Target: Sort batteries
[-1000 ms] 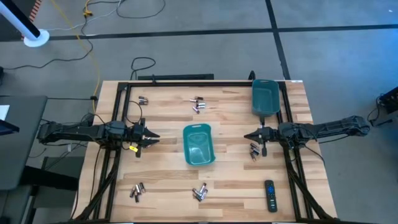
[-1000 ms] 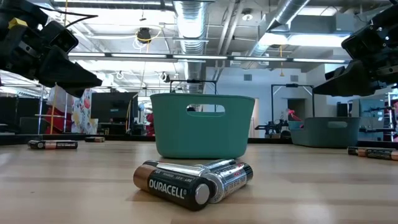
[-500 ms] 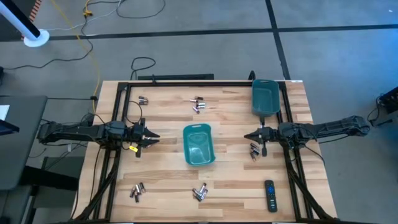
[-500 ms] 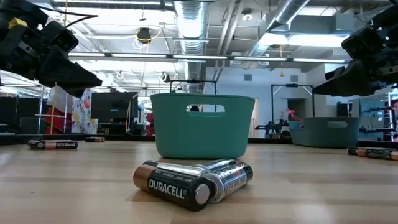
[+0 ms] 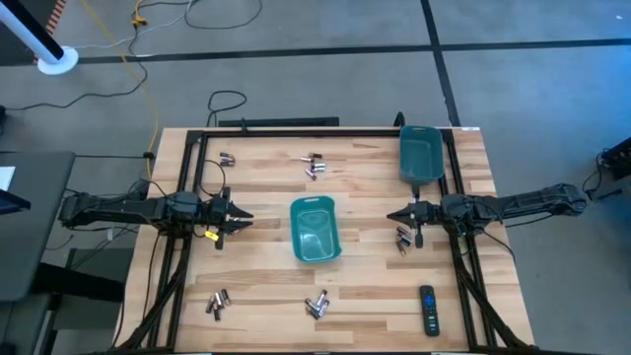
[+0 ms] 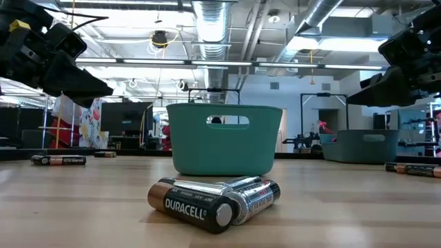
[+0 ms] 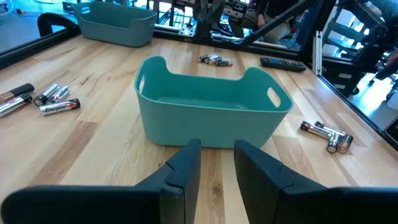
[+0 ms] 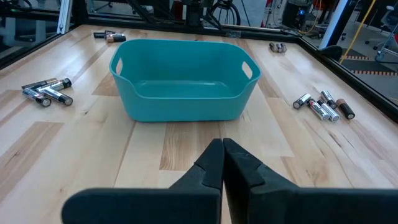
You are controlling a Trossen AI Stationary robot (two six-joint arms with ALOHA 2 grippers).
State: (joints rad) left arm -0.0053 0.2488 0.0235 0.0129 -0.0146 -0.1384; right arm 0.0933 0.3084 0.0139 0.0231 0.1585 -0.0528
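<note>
Just below the right gripper (image 5: 413, 219), fingers together and empty, lie batteries (image 5: 403, 238); left gripper (image 5: 233, 219), slightly apart, sits farther.

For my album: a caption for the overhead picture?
Two robot arms flank an empty teal bin, with batteries scattered in clusters on the table.

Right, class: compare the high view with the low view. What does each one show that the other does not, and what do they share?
Only the high view shows the remote control, the whole table, and both arms reaching in from the sides. Only the low view shows the Duracell label on the nearest batteries and the room's ceiling pipes. Both show the central teal bin, the second bin and both grippers, empty.
</note>
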